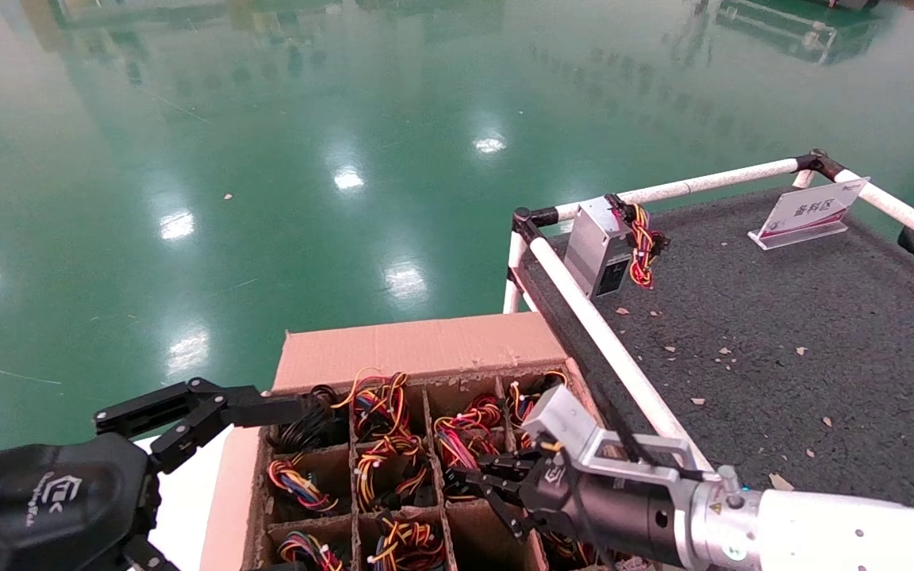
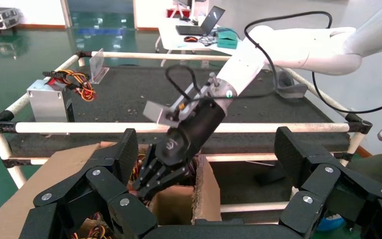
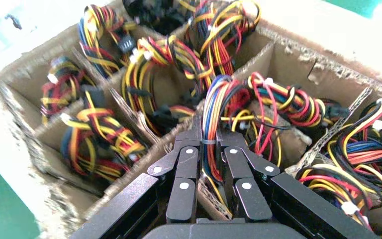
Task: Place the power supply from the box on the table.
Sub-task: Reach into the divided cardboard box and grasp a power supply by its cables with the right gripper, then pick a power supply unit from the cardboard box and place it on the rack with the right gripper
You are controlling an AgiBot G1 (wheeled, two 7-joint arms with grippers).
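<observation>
Power supply: its wire bundle (image 3: 214, 129) of red, yellow, blue and black strands stands up from one of the middle cells of the box; the silver body is hidden below the wires and cannot be seen.
Box: brown cardboard carton (image 1: 417, 349) with a grid of frayed dividers, standing on the floor side just beside the desk's near rail; one flap is folded outward at the far side. Almost every cell holds a bundle of coloured wires.
Right end effector: (image 1: 477, 484) reaches into the box from the desk side, low over the middle cells. In the right wrist view its black fingers (image 3: 184, 169) are closed on the wire bundle, one at each side, with the strands pinched between them.
Left end effector: (image 1: 211, 408) hovers over the left side of the box, its black fingers (image 2: 104, 174) spread wide apart and holding nothing.
Desk: dark grey speckled top (image 1: 782, 341) with white pipe rails and black corner joints; small scraps of cardboard lie scattered on it.
Second silver unit: (image 1: 598, 246) stands upright at the desk's far left corner, with a tied bundle of red and yellow wires on its side.
Sign: a small tilted card holder (image 1: 810, 210) stands near the far right corner of the desk.
</observation>
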